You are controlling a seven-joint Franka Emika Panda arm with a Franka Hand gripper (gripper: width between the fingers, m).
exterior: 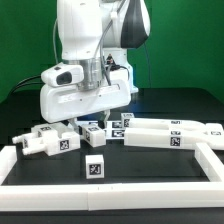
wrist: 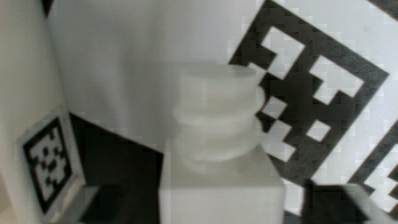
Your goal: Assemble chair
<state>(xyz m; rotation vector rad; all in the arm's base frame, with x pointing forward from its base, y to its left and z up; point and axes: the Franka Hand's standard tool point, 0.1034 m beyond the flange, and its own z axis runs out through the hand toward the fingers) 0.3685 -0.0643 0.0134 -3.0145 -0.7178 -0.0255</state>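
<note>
— Gripper [exterior: 93,120] first: where do we place it?
— We see it low over the middle of the desk [exterior: 150,168], right down among the loose chair parts [exterior: 118,127], under the bulky white wrist of the arm [exterior: 85,40]
— Wide or narrow?
— We cannot tell. From the exterior view the wrist housing and the parts around it hide the fingertips, and the wrist view shows no finger clearly. We cannot say whether anything is held
— What does the wrist view give us?
— A white stepped peg [wrist: 221,118] fills the middle, touching a white block [wrist: 222,196]; we cannot tell whether the two are joined. Beside the peg we see a panel [wrist: 317,88] carrying a large black-and-white tag, and a second tag [wrist: 50,158] on the peg's other side
— And the other pieces of the chair?
— In the exterior view a long piece [exterior: 172,137] lies toward the exterior view's right, a chunky piece [exterior: 48,142] toward its left, and a small cube [exterior: 95,167] sits apart from both, nearer the camera than the gripper. All rest on the black desk, but only the small cube is inside the white border rails [exterior: 110,190]
</note>
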